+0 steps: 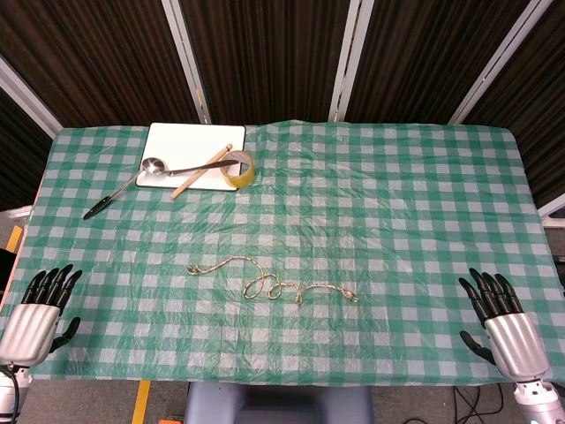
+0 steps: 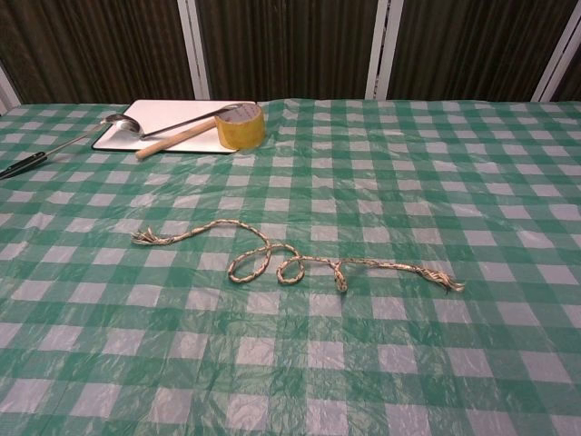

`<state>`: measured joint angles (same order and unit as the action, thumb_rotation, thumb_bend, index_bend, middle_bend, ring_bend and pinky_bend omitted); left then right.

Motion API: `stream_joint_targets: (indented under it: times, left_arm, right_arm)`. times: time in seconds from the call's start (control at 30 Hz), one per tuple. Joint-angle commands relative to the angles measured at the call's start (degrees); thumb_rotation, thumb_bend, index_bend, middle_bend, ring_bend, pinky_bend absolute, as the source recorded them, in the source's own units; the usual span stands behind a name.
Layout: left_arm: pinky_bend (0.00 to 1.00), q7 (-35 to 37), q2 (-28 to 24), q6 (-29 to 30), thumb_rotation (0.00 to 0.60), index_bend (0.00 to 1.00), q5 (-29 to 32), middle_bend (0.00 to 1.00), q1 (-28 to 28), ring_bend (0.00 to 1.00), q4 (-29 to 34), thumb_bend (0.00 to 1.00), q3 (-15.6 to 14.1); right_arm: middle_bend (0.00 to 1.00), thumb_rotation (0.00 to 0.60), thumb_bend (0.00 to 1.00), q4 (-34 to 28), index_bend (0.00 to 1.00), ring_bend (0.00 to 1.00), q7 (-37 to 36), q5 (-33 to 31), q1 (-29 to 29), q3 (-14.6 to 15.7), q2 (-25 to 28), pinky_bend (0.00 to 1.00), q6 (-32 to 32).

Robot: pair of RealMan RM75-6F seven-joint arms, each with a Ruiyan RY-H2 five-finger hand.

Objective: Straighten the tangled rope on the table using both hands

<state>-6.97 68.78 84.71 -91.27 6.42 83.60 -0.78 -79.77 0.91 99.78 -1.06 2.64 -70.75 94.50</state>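
Green-and-white checked cloth (image 1: pixel 371 194) covers the table, with dark slatted panels behind it. Near the middle of the front half lies the rope (image 1: pixel 269 284), still looped and kinked, its frayed ends spread toward left and right; the chest view shows two small loops (image 2: pixel 263 263) side by side at its centre and a knot-like kink just right of them. Only the head view takes in the hands: the left hand (image 1: pixel 40 314) hovers above the front left corner and the right hand (image 1: pixel 503 325) above the front right corner, both empty with fingers extended and slightly apart, well clear of the rope. At the back left sit a white board (image 1: pixel 190 146), a ladle (image 1: pixel 132 183), a wooden stick (image 1: pixel 201 172) and a roll of yellow tape (image 1: pixel 240 168).
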Motion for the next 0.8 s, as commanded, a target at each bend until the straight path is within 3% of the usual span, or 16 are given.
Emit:
stream_joint_targets:
  times: [0.03, 0.2, 0.33, 0.57, 0.8]
  left_arm:
    - [0.09, -0.1, 0.0, -0.3, 0.6, 0.0, -0.2, 0.0, 0.1, 0.0, 0.0, 0.38, -0.2]
    - [0.1, 3.9, 0.4, -2.5, 0.6, 0.0, -2.9, 0.0, 2.5, 0.0, 0.3, 0.39, -0.9]
    - [0.12, 4.0, 3.3, -5.5, 0.6, 0.01, -3.2, 0.0, 6.9, 0.0, -2.6, 0.49, 2.0]
    - [0.14, 10.8, 9.7, -18.9, 0.6, 0.18, -1.8, 0.0, 17.2, 0.0, -5.8, 0.46, 4.1]
    - [0.15, 11.8, 16.9, -22.1, 0.6, 0.31, -0.7, 0.0, 22.2, 0.0, -11.1, 0.44, 5.8]
  right_arm:
    - [0.0, 0.6, 0.29, -0.1, 0.0, 0.0, 0.0, -0.3, 0.1, 0.1, 0.1, 0.0, -0.5]
    - [0.0, 0.6, 0.29, -0.8, 0.0, 0.0, -0.3, -0.4, -0.2, 0.1, 0.7, 0.0, -1.2]
    - [0.0, 0.6, 0.29, -0.8, 0.0, 0.0, -0.8, -0.3, -0.2, 0.2, 1.0, 0.0, -1.0]
    - [0.0, 0.6, 0.29, -0.5, 0.0, 0.0, -0.9, -0.3, -0.9, 0.3, 0.7, 0.0, -2.8]
    - [0.0, 0.6, 0.29, -0.4, 0.0, 0.0, -1.5, -0.9, -1.5, 0.4, 0.8, 0.0, -4.5]
